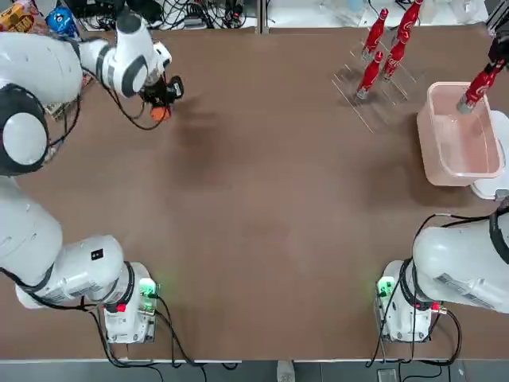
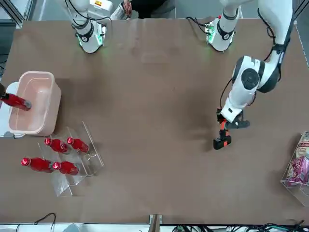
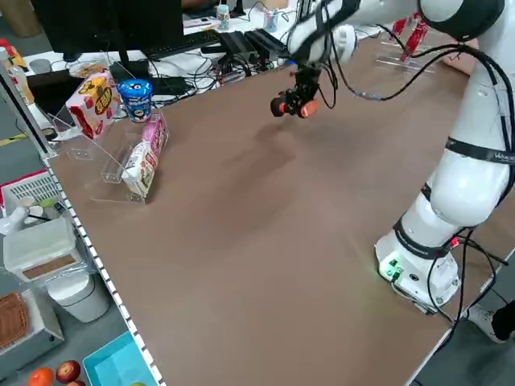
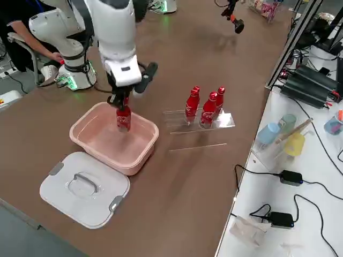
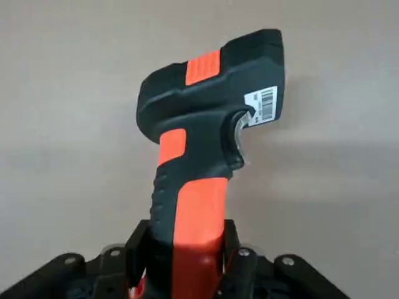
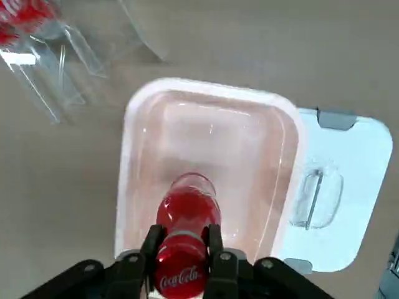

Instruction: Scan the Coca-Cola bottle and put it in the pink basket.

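Observation:
My right gripper (image 4: 122, 101) is shut on the cap end of a red Coca-Cola bottle (image 4: 124, 119). The bottle hangs upright with its base down inside the pink basket (image 4: 91, 147) at the table's far right. The right wrist view shows the bottle (image 6: 186, 212) over the basket's floor, near one end of the pink basket (image 6: 128, 187). In the top view the bottle's base shows within the basket's rim (image 1: 433, 151). My left gripper (image 1: 161, 99) hovers at the far left, shut on the grip of a black-and-orange scanner (image 5: 206, 112).
A clear acrylic rack (image 1: 358, 99) with several more red bottles (image 1: 372, 72) stands just left of the basket. The basket's white lid (image 4: 86, 187) lies beside it toward the table edge. Snack packs in a clear stand (image 3: 121, 145) sit at the far left corner.

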